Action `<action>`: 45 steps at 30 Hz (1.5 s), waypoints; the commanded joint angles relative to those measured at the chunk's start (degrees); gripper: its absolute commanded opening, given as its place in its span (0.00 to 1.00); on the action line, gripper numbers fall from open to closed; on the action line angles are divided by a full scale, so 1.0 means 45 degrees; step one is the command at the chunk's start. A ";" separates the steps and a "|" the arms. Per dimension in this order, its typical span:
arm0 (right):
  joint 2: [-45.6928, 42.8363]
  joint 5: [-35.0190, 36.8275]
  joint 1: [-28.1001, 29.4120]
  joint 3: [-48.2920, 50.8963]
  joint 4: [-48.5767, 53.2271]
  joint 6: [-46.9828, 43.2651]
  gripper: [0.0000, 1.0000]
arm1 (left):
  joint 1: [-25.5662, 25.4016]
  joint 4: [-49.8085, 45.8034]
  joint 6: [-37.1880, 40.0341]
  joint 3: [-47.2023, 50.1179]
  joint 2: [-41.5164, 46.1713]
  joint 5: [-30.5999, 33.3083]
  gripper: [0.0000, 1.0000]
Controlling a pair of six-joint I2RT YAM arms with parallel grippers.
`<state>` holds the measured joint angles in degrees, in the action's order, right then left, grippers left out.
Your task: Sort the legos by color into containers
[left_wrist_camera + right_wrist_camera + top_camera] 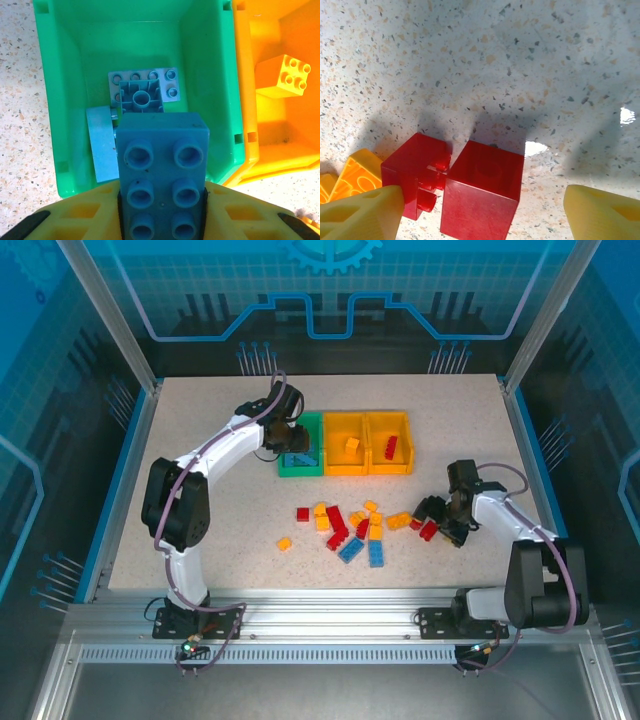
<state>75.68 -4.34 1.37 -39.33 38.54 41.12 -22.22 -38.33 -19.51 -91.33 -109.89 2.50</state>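
Directly beneath the left gripper (162, 212), a green tray (55, 100) lies open as the yellow fingers pinch a blue brick (162, 150), its studs facing the wrist camera, above three blue pieces (142, 92) on the tray floor. The step in hand looks like the release. It is best done low and centred over that floor, well clear of the wall shared with the orange tray (250, 90) on the gripper's right, where a yellow brick (282, 75) sits, since hard, glossy plastic is likely to bounce or skid on the smooth sloped walls. The pieces below show round studs on one flat plate and a hollow, tubed underside on an upturned block. The third lies on its side just left of the held brick. Between the widely spread fingers of the right gripper (482, 215), two red bricks (482, 195) touch on the speckled, faintly shiny table (495, 60), one smooth-faced, the other turned to show its round studs. Closing here would probably catch both, so centring on one seems wiser. The loose legos (350, 530) lie to that gripper's left.
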 commanded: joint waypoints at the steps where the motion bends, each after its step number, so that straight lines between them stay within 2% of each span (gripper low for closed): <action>1: -0.0519 0.0532 -0.0139 0.0332 0.0969 0.0139 0.85 | 0.0101 0.0106 -0.0060 0.0275 0.0024 -0.0280 0.39; 10: -0.1568 0.0654 -0.0143 0.0726 0.1466 0.0100 0.82 | 0.0085 0.0235 -0.0157 0.0505 0.0142 -0.0460 0.39; 21: -0.0227 0.0598 -0.0165 0.0433 0.0636 -0.0021 0.80 | 0.0079 0.0283 -0.0226 0.0765 0.0239 -0.0515 0.39; 29: -0.1039 0.0183 -0.0167 0.0493 0.0570 -0.0139 0.78 | 0.0075 0.0381 -0.0251 0.0868 0.0241 -0.0546 0.39; 38: -0.0341 -0.0502 -0.0156 0.0591 0.0028 0.0171 0.78 | 0.0076 0.0500 -0.0295 0.0826 0.0172 -0.0517 0.38; 40: -0.0445 -0.0489 -0.0166 0.0625 -0.0029 0.0302 0.77 | 0.0081 0.0463 -0.0335 0.0703 0.0002 -0.0586 0.42; 43: -0.0807 -0.0540 -0.0205 0.0732 -0.0135 0.0469 0.77 | 0.0078 0.0388 -0.0411 0.0502 -0.0274 -0.0705 0.61; 45: -0.0873 -0.0546 -0.0232 0.0718 -0.0073 0.0471 0.77 | 0.0075 0.0410 -0.0467 0.0494 -0.0307 -0.0753 0.67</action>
<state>72.84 -6.28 1.32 -36.99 38.00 42.13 -22.22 -36.95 -20.95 -88.01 -109.91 0.91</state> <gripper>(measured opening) 0.773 0.658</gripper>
